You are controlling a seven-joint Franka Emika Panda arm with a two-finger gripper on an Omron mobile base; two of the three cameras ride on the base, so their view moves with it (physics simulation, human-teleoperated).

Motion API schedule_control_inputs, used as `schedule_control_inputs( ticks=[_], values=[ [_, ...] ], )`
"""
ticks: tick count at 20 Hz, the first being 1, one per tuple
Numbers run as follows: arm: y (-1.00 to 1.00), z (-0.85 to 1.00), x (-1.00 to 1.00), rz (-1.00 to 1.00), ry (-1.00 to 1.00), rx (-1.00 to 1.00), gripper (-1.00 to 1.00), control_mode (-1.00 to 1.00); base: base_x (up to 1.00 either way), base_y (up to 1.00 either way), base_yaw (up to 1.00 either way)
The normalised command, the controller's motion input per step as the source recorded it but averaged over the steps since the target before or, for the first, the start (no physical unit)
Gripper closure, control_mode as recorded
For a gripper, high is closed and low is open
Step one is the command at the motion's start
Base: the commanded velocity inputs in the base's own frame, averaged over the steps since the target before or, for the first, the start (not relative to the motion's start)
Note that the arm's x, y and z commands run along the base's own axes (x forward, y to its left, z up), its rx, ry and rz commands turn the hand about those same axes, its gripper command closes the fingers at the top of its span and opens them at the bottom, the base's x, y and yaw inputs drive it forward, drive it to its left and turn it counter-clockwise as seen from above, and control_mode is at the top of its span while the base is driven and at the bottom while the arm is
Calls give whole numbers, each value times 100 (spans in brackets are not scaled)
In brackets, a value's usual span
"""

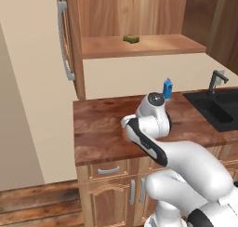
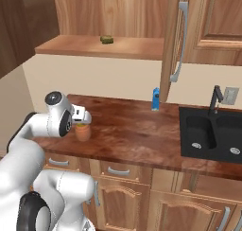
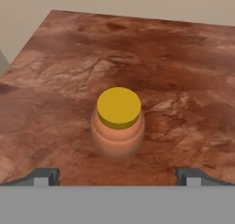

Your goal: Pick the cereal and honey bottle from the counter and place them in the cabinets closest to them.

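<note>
The honey bottle (image 3: 118, 122), amber with a yellow cap, stands upright on the wood counter (image 3: 174, 67), centred below my hand. My gripper (image 3: 118, 177) is open, its fingertips (image 3: 43, 176) wide apart above and on either side of the bottle, apart from it. From the right base view, the gripper (image 2: 83, 122) hovers just over the bottle (image 2: 83, 132). The cereal (image 1: 168, 89), a slim upright box showing blue sides, stands at the back of the counter (image 2: 155, 98). The cabinets are open above, with a wooden shelf (image 1: 153, 47) (image 2: 75, 45).
An olive-green lump (image 1: 131, 38) (image 2: 106, 39) lies on the shelf. Doors with grey bar handles (image 1: 65, 40) (image 2: 179, 40) stand open. A black sink (image 2: 212, 133) with a faucet (image 2: 216, 98) lies to the right. Drawers (image 2: 118, 171) run below the counter.
</note>
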Motion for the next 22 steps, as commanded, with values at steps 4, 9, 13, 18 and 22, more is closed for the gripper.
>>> schedule_control_inputs(
  ticks=[4,9,13,18,22],
  values=[
    [12,-14,9,0,0,0,-100,-100,0,0,0],
    [3,-7,12,0,0,0,-100,-100,0,0,0],
    [0,-13,22,0,0,0,-100,-100,0,0,0],
    [0,-18,28,0,0,-1,-100,-100,0,0,0],
    [0,-18,26,0,0,0,-100,-100,0,0,0]
  ],
)
